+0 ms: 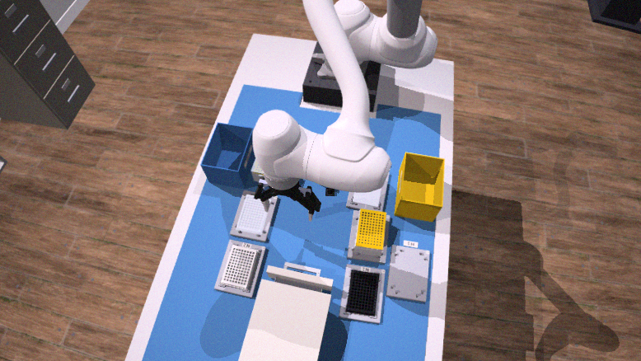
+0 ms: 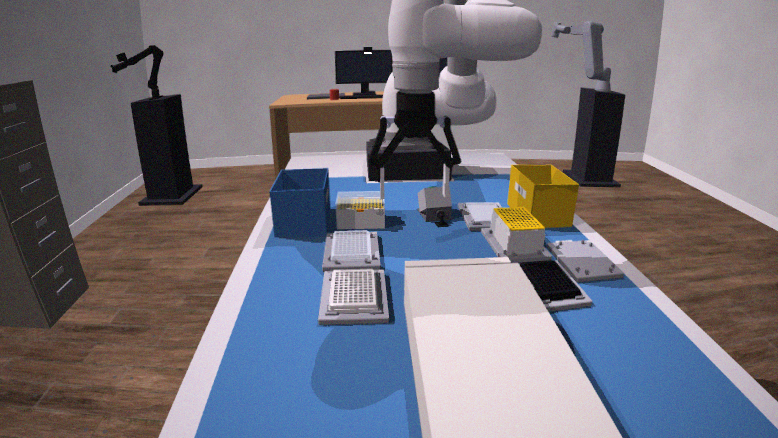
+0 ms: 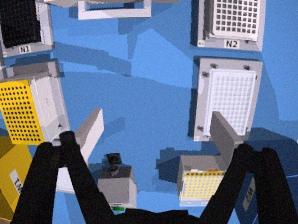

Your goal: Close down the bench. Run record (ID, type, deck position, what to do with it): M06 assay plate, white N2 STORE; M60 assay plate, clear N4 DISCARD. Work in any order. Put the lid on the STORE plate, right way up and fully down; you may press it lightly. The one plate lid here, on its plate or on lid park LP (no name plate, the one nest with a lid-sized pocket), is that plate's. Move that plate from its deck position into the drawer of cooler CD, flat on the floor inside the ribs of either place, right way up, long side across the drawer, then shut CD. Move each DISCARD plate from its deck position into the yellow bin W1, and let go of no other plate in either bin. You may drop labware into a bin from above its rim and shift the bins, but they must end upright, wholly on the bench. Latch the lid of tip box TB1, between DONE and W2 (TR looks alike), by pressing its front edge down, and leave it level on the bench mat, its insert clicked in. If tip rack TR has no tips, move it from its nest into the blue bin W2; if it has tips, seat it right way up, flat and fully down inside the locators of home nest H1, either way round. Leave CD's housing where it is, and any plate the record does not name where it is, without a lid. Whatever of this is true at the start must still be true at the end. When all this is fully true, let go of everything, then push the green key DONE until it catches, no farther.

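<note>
1. Left of the hand [image 2: 414,187], tip box TB1 [image 2: 359,212] looks shut, possibly latched.
2. The hand hangs open, holding nothing.
3. Ahead, plates M60 [image 1: 251,217] and M06 [image 1: 240,267] remain nested; lid [image 2: 479,211], rack TR [image 1: 371,229], the drawer and DONE remain.

Two bins stand on the surface: one blue bin [image 1: 225,156] and one yellow bin [image 1: 419,188]. Three assay plates sit in nests: one clear plate [image 1: 251,216], one white plate [image 1: 240,265] and one black plate [image 1: 362,292]. Two boxes with yellow tip grids show: one tip rack [image 1: 371,229] in a nest, and one tip box [image 2: 359,210] beside the blue bin. One plate lid [image 2: 480,210] lies in its own nest. One bare nest [image 1: 408,271] carries nothing. One cooler [image 2: 489,337], one key block [image 2: 433,202] and one gripper [image 2: 413,181] complete the count
</note>
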Robot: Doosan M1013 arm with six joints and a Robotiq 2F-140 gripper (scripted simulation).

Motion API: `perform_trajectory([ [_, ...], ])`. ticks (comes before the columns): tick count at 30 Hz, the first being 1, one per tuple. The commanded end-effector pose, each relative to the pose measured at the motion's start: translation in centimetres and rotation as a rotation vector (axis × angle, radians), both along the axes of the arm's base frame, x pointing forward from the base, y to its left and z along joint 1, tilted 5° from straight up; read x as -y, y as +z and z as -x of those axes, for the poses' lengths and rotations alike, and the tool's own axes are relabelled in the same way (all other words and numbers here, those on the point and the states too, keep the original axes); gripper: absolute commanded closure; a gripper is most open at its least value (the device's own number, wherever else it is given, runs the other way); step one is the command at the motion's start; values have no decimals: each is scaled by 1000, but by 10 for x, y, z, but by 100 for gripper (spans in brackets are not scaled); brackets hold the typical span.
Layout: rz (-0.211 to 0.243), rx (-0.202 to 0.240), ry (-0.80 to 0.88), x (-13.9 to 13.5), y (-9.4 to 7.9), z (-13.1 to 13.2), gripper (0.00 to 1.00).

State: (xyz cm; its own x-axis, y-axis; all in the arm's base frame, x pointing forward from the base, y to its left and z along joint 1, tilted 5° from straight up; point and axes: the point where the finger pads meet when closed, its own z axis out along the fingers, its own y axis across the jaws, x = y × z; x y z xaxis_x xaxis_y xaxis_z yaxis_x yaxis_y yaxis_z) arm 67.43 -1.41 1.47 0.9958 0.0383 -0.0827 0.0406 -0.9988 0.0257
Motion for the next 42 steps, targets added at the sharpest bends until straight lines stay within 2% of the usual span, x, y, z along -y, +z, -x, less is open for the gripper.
perform_trajectory([
  [1, 0, 0, 0, -7, -3, -13, 13],
  [5, 0, 0, 0, -11, -4, -20, 13],
  [20, 0, 0, 0, -41, -16, -70, 13],
  [22, 0, 0, 0, -41, -16, -70, 13],
  [37, 0, 0, 0, -70, -28, -121, 13],
  [42, 0, 0, 0, -71, -28, -122, 13],
])
